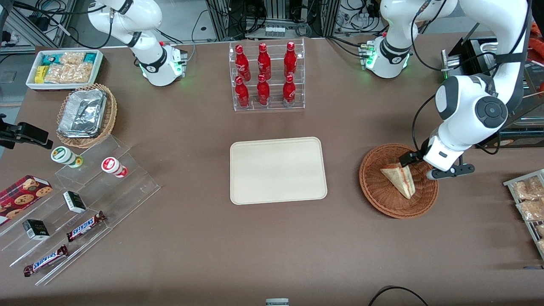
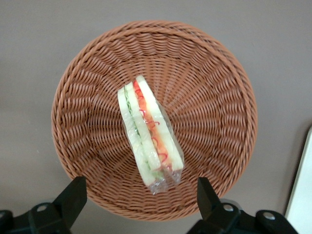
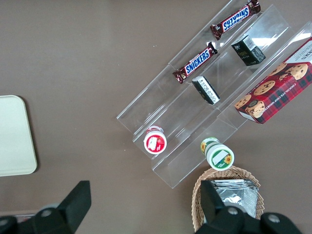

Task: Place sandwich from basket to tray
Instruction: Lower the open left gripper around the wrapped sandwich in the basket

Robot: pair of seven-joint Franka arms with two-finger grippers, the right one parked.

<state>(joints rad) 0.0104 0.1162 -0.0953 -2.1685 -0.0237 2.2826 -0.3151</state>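
So the left arm's gripper point(image 1: 418, 166) is hovering over the basket point(image 1: 382, 195), above the part of its rim that's farther from the front camera, and its two black fingers point(image 2: 73, 195) are spread wide with nothing between them, holding nothing at all. In the wrist view you can see both fingertips well apart, one on each side of the sandwich point(image 2: 148, 131), which sits lower down in the bowl, not touching either finger. The sandwich point(image 1: 399, 178) is a clear-wrapped wedge lying on the woven inside of the basket, roughly in the middle, cut edge with the red and green stripes facing up toward the wrist camera. The basket itself sits on the brown table point(image 1: 272, 246) toward the working arm's end, well in from the edge there. The cream tray point(image 1: 278, 170) is beside it around the table's centre, well apart from the basket, with a bare strip of tabletop between them. Farther from the front camera than the tray there's a clear rack of red bottles point(image 1: 265, 76).
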